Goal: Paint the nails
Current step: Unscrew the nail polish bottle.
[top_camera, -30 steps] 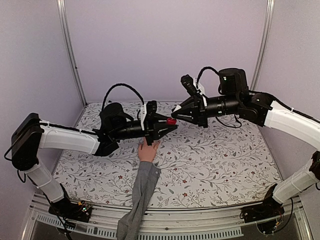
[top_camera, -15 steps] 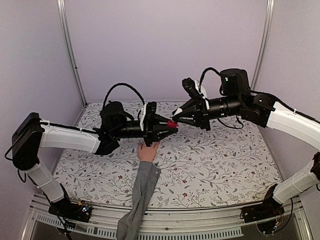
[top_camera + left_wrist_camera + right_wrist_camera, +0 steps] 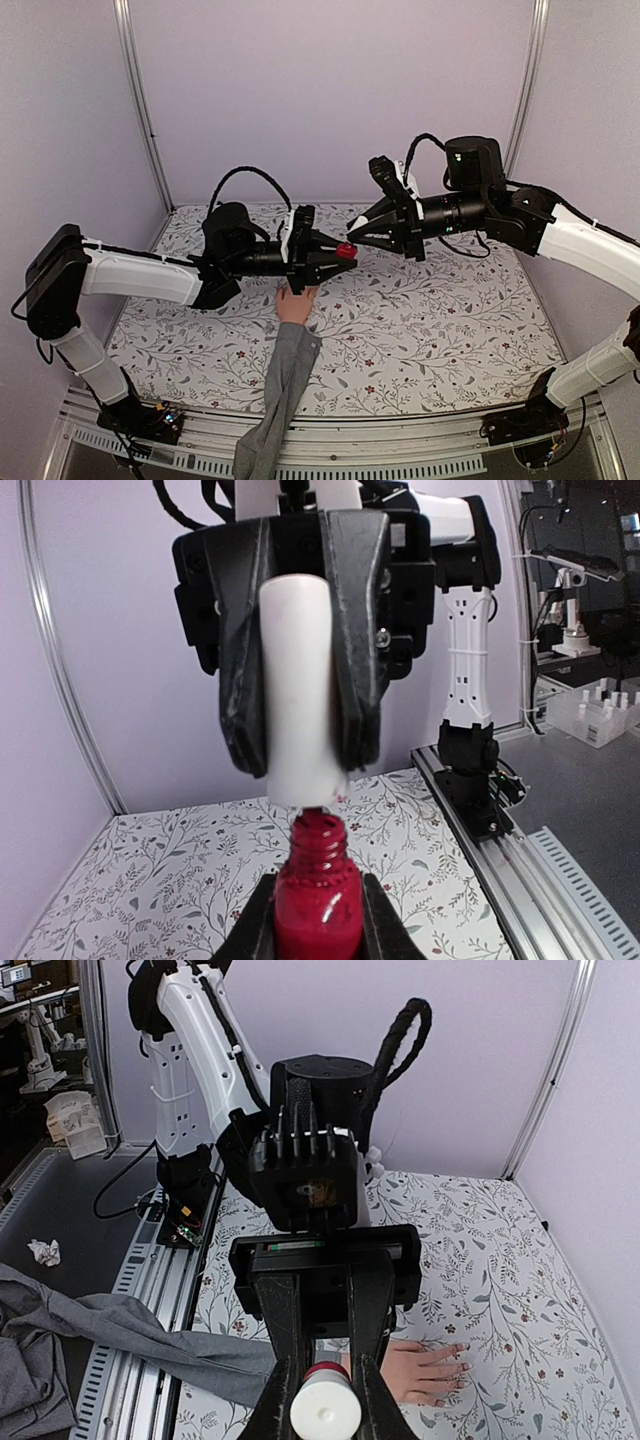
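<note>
Left claw (image 3: pixel 338 255), clamping the red bottle (image 3: pixel 316 905), hides the nails (image 3: pixel 461 1364) from above; right claw (image 3: pixel 352 222) grips the white cap (image 3: pixel 298 710). Mannequin hand (image 3: pixel 296 304) points toward the far wall (image 3: pixel 330 100).

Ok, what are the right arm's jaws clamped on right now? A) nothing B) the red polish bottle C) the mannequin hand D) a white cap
D: the white cap sits pinched between the right jaws, just above the open neck of the red bottle held in the left jaws.
</note>
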Tool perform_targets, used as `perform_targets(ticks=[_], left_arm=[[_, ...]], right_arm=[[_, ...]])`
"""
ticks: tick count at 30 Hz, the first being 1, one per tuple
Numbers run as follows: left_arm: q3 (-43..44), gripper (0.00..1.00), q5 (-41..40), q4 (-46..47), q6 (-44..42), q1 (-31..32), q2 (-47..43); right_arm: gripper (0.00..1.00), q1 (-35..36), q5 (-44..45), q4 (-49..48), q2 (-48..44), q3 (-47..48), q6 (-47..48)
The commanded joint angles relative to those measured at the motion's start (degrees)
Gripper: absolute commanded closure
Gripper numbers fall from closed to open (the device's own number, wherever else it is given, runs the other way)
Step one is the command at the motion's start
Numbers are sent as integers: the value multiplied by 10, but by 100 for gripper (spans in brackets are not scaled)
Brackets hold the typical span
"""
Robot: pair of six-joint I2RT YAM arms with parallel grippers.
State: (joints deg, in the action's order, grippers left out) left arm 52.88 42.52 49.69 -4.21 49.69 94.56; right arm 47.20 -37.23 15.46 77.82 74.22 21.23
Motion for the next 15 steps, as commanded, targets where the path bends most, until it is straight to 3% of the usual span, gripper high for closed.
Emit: perform_targets(ticks=[1, 15], left_arm=[[14, 100, 22, -16, 0, 6, 11], [10, 100, 5, -8, 6, 3, 11]], right_arm=[[100, 2, 2, -29, -10, 2, 11], [100, 2, 19, -23, -13, 3, 9]])
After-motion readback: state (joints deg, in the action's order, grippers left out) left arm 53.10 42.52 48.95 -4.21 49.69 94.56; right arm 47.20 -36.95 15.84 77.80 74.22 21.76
